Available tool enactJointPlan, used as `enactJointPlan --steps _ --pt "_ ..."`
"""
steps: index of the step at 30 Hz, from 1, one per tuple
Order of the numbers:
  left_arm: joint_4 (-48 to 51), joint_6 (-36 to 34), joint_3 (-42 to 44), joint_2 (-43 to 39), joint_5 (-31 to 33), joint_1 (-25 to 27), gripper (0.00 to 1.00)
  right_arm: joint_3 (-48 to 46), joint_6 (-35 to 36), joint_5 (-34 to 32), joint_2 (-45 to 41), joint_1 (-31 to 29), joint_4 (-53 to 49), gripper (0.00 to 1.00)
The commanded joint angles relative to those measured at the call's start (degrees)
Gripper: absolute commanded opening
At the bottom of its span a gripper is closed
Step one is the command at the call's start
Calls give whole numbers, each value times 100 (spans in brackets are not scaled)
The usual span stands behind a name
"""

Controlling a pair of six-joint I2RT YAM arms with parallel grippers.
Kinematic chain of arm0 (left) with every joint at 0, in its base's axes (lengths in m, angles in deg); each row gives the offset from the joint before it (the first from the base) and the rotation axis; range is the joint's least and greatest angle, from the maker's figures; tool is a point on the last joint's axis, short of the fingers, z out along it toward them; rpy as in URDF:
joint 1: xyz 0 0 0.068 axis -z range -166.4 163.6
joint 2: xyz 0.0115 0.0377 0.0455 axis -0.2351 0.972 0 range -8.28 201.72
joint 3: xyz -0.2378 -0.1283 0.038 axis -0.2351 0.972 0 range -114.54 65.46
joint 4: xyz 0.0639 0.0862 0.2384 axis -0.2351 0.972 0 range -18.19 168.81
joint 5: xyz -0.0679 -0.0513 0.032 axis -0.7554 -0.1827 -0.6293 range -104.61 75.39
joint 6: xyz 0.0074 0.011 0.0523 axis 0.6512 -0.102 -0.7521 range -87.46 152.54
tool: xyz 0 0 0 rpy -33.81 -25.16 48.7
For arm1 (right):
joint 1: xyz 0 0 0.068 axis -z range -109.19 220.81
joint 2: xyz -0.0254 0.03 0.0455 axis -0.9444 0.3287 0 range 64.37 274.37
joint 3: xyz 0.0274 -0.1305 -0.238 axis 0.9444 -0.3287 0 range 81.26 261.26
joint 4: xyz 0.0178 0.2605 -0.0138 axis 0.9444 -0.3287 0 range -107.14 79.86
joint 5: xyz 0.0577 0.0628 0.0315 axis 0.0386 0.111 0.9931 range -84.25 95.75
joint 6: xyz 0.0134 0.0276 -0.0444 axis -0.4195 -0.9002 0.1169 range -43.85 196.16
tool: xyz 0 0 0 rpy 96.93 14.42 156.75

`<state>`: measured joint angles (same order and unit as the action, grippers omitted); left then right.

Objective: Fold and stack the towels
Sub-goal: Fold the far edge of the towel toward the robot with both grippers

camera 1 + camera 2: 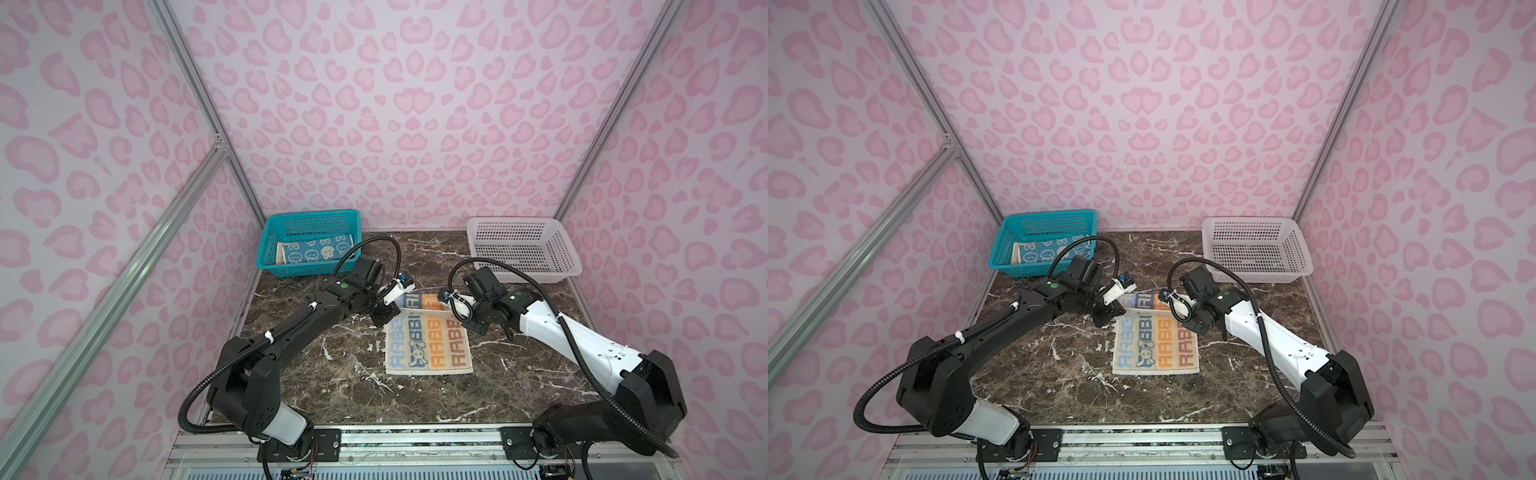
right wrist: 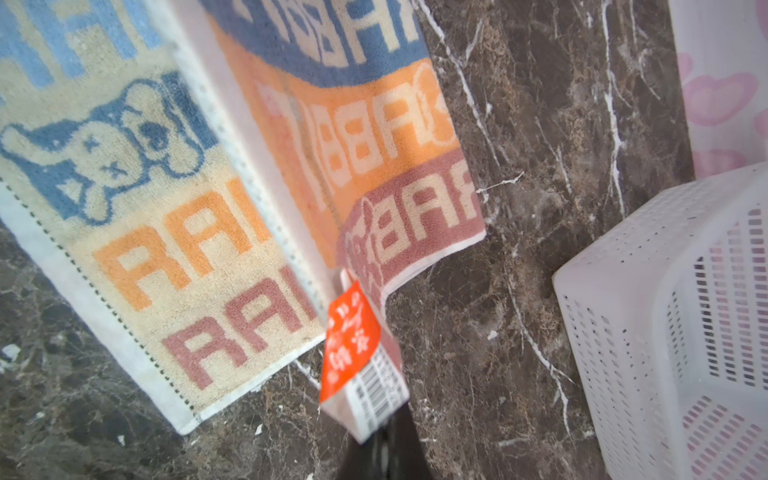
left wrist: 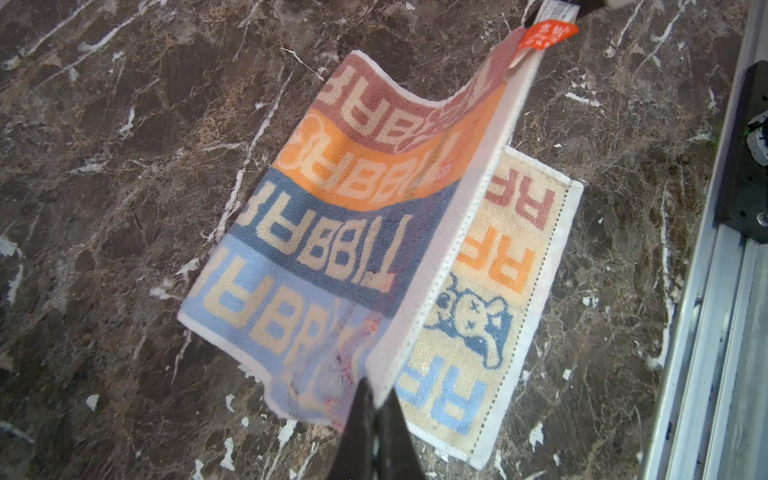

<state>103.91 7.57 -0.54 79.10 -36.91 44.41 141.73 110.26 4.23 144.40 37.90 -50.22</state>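
The cream towel repeats "RABBIT"; its orange-white tag shows a barcode.

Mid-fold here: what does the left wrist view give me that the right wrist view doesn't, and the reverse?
Left wrist only: the left claw shut on the light-blue corner of the RABBIT towel, plus a metal rail. Right wrist only: the right claw pinching the corner at the orange tag, and the white basket. Both: the towel's lifted edge held over its flat bunny half, that tag, the marble table.
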Motion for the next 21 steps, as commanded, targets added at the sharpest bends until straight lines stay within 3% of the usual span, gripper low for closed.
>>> enactJointPlan --steps 1,8,21 --pt "303 -143 91 -59 -32 38 3 -135 103 -322 11 -65 -361 0" --pt "470 -315 157 -162 -168 114 3 67 654 -631 38 -111 -682 0" --pt "769 -460 412 355 -35 267 3 -631 105 356 22 -347 -395 0"
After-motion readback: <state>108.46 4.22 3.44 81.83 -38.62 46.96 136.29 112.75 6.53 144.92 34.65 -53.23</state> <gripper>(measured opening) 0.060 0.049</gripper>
